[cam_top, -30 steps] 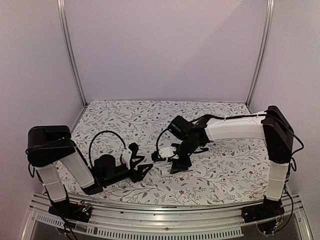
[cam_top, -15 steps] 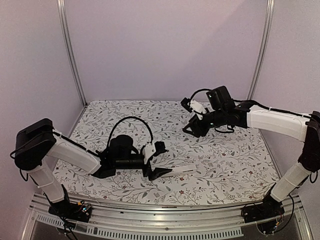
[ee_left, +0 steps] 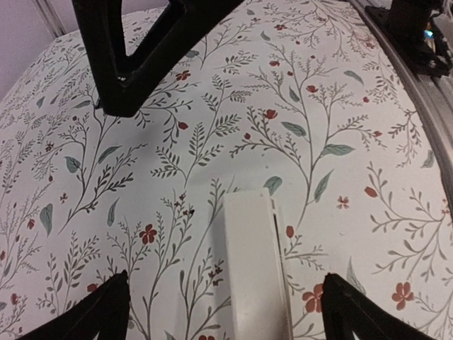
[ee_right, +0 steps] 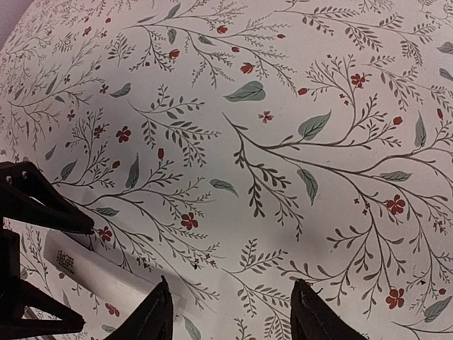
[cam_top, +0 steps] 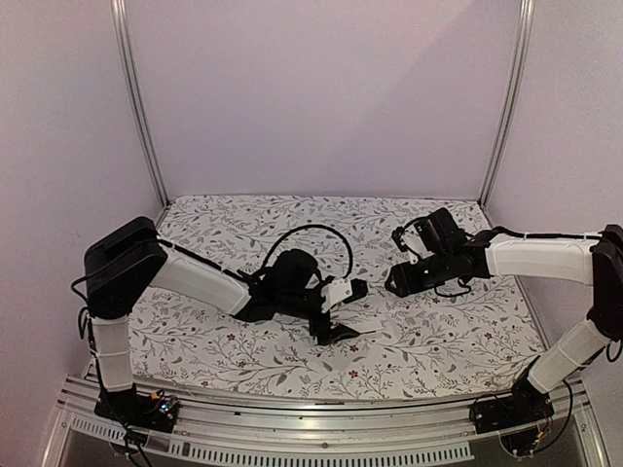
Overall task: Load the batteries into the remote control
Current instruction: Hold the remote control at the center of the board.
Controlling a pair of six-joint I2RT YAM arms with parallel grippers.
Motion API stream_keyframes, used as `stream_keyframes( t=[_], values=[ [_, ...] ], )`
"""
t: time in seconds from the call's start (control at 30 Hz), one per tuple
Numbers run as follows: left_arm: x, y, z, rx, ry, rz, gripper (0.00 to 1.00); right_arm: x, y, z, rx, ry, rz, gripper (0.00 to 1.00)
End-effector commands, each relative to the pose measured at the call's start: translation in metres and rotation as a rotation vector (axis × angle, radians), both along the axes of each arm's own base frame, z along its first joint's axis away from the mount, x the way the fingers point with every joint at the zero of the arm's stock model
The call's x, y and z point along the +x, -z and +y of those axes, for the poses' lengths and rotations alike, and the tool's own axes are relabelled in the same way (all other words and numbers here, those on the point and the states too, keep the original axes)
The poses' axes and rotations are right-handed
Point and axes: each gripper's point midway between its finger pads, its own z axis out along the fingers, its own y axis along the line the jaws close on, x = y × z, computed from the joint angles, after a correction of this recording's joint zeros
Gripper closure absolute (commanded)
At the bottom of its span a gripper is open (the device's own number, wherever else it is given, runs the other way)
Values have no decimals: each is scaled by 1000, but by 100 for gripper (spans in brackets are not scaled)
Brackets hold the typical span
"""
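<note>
The remote control (ee_left: 255, 273) is a slim white bar lying flat on the flowered cloth; its end with the black patch shows in the right wrist view. My left gripper (ee_left: 225, 315) is open, its fingertips (ee_left: 95, 312) standing wide on either side of the bar without touching it. From above, the remote control (cam_top: 364, 328) pokes out to the right of the left gripper (cam_top: 348, 311). My right gripper (cam_top: 395, 265) hovers to its right, open. In the right wrist view the right gripper (ee_right: 233, 315) has only cloth between its tips, with the remote control (ee_right: 106, 273) at lower left. The batteries are out of view.
The flowered table cover (cam_top: 458, 331) spreads to the white walls and the two upright metal posts (cam_top: 136, 107). A metal rail (cam_top: 321, 404) runs along the near edge. The left arm's cable (cam_top: 311, 233) arches over its wrist.
The left gripper has opened wide and moved over the white bar, which still rests on the cloth. The right arm has moved toward the table's middle right.
</note>
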Motion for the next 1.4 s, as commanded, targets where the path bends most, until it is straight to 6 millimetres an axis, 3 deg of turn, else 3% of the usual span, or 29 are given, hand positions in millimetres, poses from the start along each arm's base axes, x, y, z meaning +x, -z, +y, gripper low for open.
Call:
stream_keyframes(
  t=[0.0,0.17,0.3,0.47,0.57,0.8,0.97,1.37],
  values=[
    [-3,27,4,98,17,61,7,3,3,-6,-6,61,-2,44],
    [-10,36,4,101,26,114,7,5,11,-10,-32,86,4,45],
    [-5,45,2,133,-15,74,10,1,20,0,14,70,49,47],
    [-1,48,2,149,-36,50,21,-13,34,10,85,67,143,58],
    [-3,49,2,145,-30,59,36,-20,39,12,111,67,175,63],
    [-8,48,1,132,-15,74,43,-34,45,12,142,65,219,66],
    [-9,50,1,134,-12,79,55,-38,46,13,149,68,231,67],
    [-11,51,3,135,-13,86,70,-45,44,20,208,62,257,76]
  ],
)
